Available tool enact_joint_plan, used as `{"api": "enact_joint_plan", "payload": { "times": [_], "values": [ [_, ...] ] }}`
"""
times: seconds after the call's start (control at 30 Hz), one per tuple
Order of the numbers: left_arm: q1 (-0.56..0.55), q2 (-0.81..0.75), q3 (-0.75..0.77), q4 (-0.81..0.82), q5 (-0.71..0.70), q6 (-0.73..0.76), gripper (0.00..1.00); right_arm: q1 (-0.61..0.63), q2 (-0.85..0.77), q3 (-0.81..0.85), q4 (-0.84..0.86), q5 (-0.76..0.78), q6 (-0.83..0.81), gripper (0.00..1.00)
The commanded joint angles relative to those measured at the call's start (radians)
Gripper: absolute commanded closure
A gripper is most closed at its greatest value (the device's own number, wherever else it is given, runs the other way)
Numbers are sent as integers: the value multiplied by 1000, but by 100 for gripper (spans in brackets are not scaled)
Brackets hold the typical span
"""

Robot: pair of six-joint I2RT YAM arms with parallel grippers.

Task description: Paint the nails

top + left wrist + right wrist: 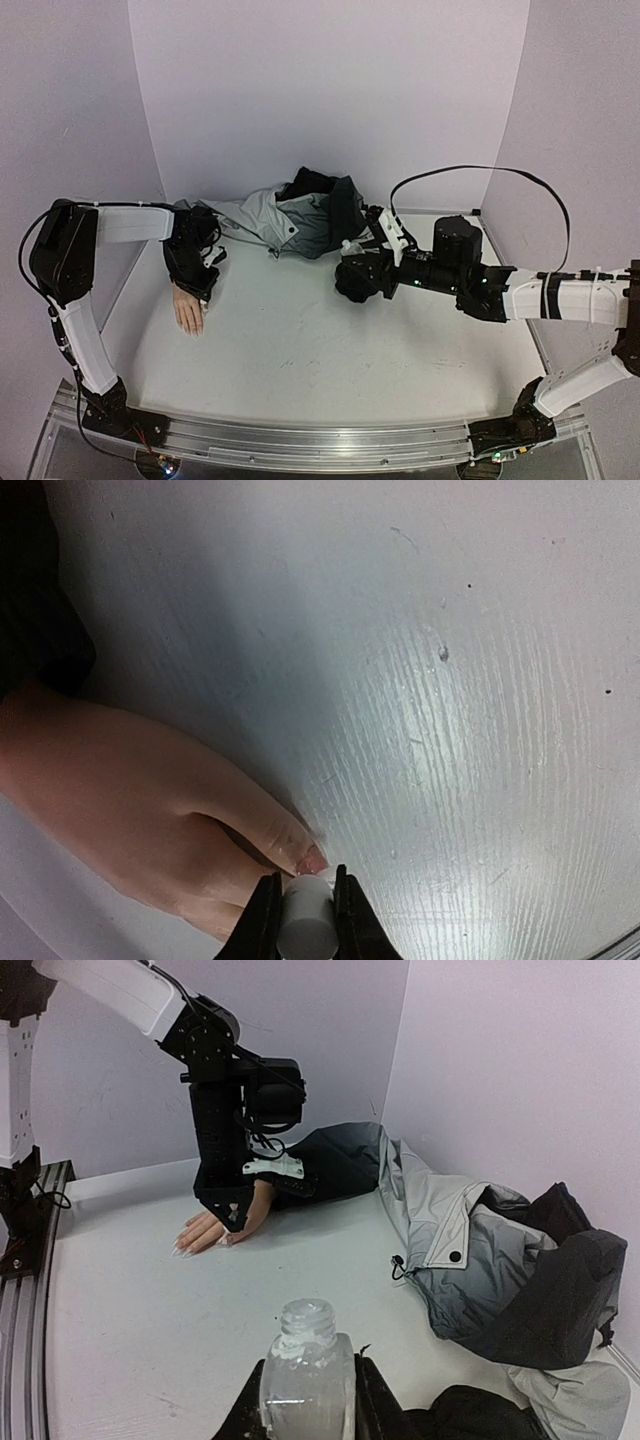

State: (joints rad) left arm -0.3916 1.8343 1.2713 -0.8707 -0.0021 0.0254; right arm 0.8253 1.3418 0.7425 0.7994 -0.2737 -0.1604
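The pale mannequin hand [187,310] lies flat on the white table at the left, its wrist in the sleeve of the grey-black jacket [290,220]. My left gripper [203,284] hangs over it, shut on a white cylindrical brush cap [305,920]. In the left wrist view the cap's tip sits right at a pinkish nail [312,858] of the hand [120,800]. My right gripper [352,280] is at mid table, shut on a small clear glass bottle [307,1370] with its threaded neck open. The right wrist view also shows the hand [205,1232] under the left gripper [228,1218].
The jacket [480,1250] is heaped at the back of the table, close to the right gripper. Purple walls close the back and both sides. A metal rail [300,440] runs along the near edge.
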Motion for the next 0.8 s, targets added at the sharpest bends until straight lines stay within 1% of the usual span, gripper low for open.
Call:
{"api": "enact_joint_plan", "payload": {
  "times": [0.0,0.2,0.27,0.37,0.53,0.67,0.77],
  "values": [
    [7,-59,-28,-51,43,-13,100,6,-16,24,52,-9,1,100],
    [5,-120,-51,-53,103,-16,100,8,-22,23,53,-7,2,100],
    [5,-158,-39,-51,120,-17,100,10,-24,20,53,-6,1,100],
    [5,-216,3,-46,151,-56,100,11,-23,20,56,-2,2,100],
    [5,-278,118,3,268,-79,100,11,-34,25,63,72,36,100],
    [2,-323,177,105,420,-128,100,11,-82,29,48,112,73,100],
    [-12,-353,199,176,484,-161,100,11,-102,37,16,101,118,100]
  ]
}}
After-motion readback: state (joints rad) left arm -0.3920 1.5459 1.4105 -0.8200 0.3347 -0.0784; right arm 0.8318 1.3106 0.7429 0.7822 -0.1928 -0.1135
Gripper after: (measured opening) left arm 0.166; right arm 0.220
